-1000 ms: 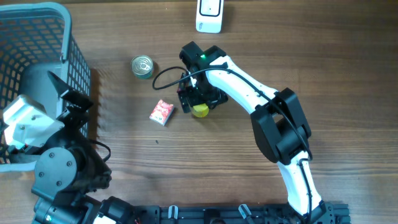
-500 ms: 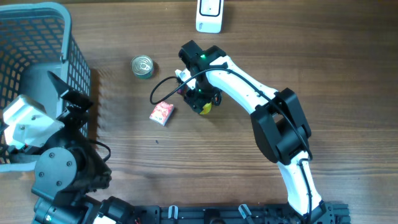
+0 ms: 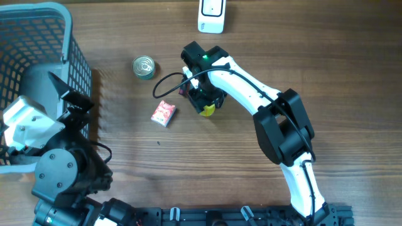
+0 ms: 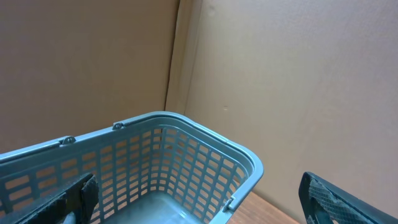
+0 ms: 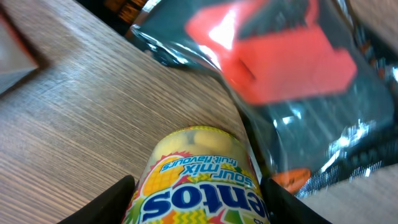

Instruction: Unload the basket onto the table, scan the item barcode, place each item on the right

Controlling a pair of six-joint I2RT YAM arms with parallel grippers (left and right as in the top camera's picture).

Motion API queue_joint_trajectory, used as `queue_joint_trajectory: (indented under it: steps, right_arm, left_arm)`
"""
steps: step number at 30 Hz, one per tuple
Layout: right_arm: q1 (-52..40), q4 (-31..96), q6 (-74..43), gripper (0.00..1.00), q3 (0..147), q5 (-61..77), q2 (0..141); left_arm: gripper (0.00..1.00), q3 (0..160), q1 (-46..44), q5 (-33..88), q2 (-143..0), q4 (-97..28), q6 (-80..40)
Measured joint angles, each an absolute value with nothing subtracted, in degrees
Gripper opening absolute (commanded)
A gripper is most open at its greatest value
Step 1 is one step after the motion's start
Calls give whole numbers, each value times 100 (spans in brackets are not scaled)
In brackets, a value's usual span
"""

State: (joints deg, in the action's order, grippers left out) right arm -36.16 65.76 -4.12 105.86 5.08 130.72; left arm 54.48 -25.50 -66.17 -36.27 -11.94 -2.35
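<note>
Wooden table (image 3: 352, 75), Mentos tub (image 5: 196, 171), can (image 3: 144, 67), packet (image 3: 163, 113), basket (image 3: 38, 37)

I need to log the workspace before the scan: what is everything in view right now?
basket: 1, grey-blue, top left of the overhead view
can: 1, silver top, green side, right of the basket
small box: 1, red and white, below the can
Mentos bottle: 1, yellow, mid-table
shiny packet: 1, dark with a red patch, just beyond the bottle
white device: 1, white, top centre edge
table: 1, brown wood
left end effector: 1, black, open, by the basket
right end effector: 1, black, closing on the Mentos bottle
</note>
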Motion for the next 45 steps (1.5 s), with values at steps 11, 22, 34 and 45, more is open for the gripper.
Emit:
queue_joint_trajectory:
  steps: [11,22,34,45]
  right_arm:
    - [-3618,6989,-2775,71,10582,1223,13072]
    - [-3616,6178,-3284,100,10573,1236,13072]
    - [-3616,6886,-2244,100,10565,316,12962]
    - [-3957,6875,-1540,100,10538,456,12053]
  left_arm:
    - [100,5448,-2550,-6617,-3627,-1194,-235]
    - [100,5448,-2550,-6617,-3627,-1194,-235]
    - [100,5448,-2550,-6617,-3627,-1194,-235]
    - [100,5448,-2550,-6619,-3627,-1194,-235]
